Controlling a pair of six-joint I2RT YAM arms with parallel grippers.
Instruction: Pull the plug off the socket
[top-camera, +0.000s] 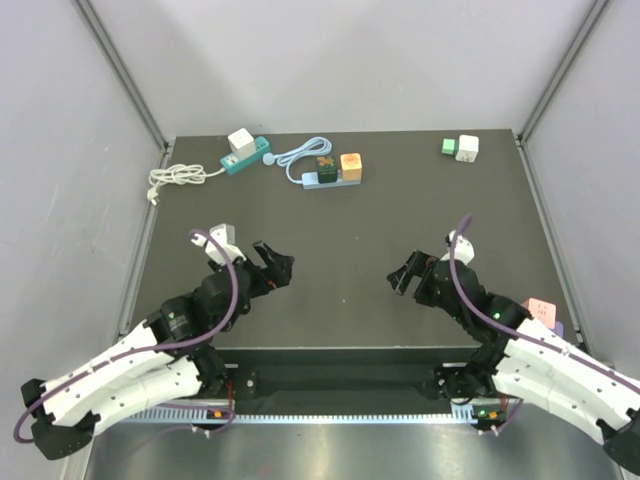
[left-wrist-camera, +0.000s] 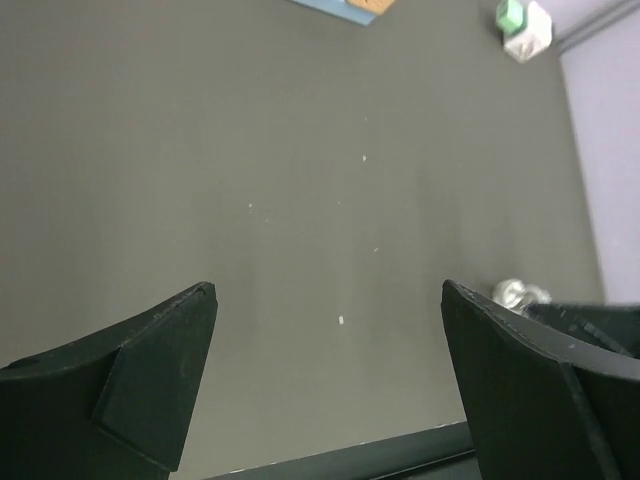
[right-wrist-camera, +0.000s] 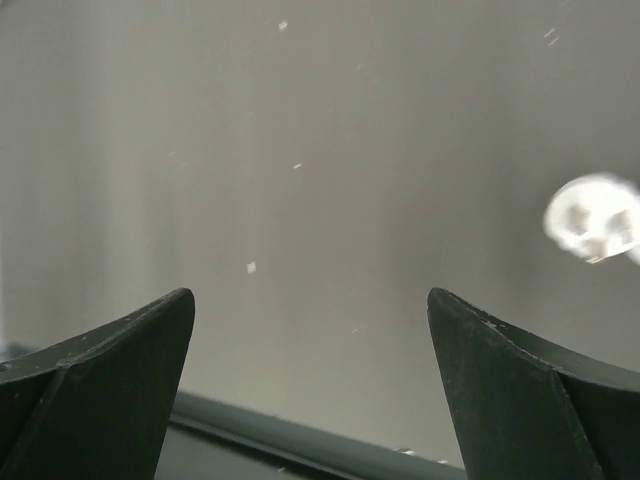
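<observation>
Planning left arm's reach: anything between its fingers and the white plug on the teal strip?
Nothing visible. Only bare table lies between the left gripper and the white plug on the teal strip. The coiled white cord lies left of that line, the blue strip right of it.

Black all over, the left gripper (top-camera: 273, 263) and right gripper (top-camera: 403, 273) have matte wedge fingers (left-wrist-camera: 140, 370). Behind them, the left arm (top-camera: 120, 378) and right arm (top-camera: 560, 368) have white shells, black joints and a looping purple cable (top-camera: 237, 285) each.
</observation>
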